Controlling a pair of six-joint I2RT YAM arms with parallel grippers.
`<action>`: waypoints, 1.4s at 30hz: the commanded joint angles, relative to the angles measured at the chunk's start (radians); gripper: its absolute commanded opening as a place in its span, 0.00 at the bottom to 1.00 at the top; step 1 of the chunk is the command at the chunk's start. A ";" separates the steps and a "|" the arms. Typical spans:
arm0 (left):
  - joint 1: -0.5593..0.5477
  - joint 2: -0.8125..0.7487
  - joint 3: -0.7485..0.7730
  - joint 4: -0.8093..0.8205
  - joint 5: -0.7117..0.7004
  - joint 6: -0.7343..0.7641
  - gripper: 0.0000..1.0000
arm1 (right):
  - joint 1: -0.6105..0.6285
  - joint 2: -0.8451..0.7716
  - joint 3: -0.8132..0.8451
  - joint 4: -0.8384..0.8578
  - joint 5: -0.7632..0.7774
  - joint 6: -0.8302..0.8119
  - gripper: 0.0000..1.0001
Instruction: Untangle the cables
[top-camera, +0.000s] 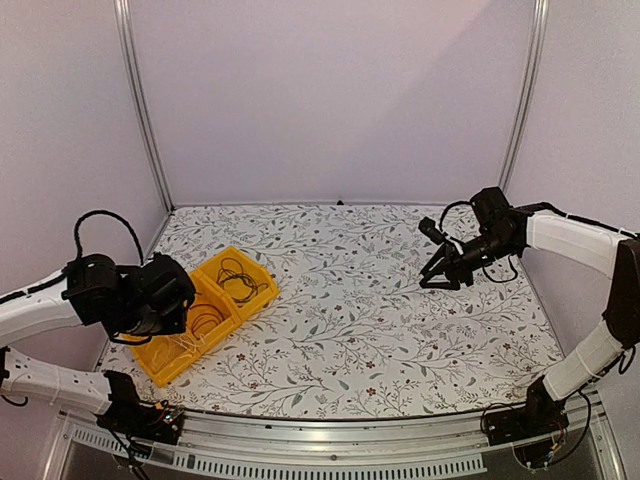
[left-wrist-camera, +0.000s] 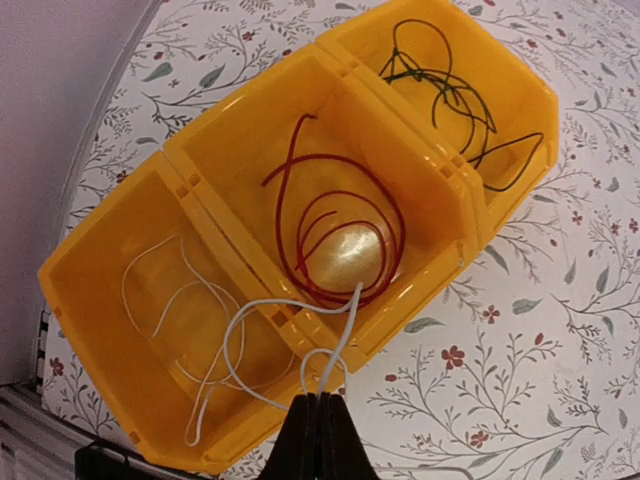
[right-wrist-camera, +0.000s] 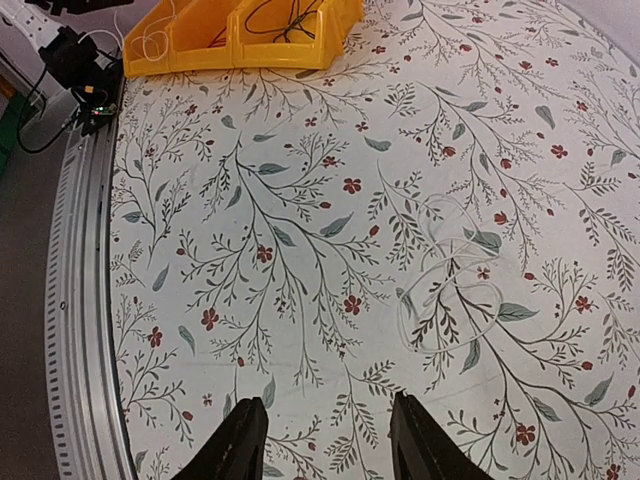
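Your table (top-camera: 350, 340), as it stands: the bin (left-wrist-camera: 80, 300) sits at the left edge, running from near-left to far-right, with three compartments in a row. The far cable (left-wrist-camera: 440, 85) lies in the far compartment, with one loop resting against the right wall. The middle cable (left-wrist-camera: 302, 245) is coiled in the middle compartment. The near cable (left-wrist-camera: 300, 300) lies in the near one, crosses the divider and climbs out to the left gripper (left-wrist-camera: 320, 400), pinched at its tips above the bin's right wall. Well apart, on the table's right half, the loose cable (right-wrist-camera: 450, 300) lies just beside your right gripper (right-wrist-camera: 328, 437), which hangs over the table.
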 joint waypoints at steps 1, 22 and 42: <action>0.028 0.010 0.048 -0.257 -0.063 -0.181 0.00 | 0.002 0.019 -0.017 0.013 0.011 -0.014 0.46; 0.574 0.053 0.036 -0.071 0.156 0.329 0.47 | 0.002 0.033 -0.020 -0.019 -0.035 -0.037 0.45; 0.263 0.263 0.158 0.726 0.441 0.665 0.36 | 0.000 0.136 0.017 0.169 0.337 0.180 0.44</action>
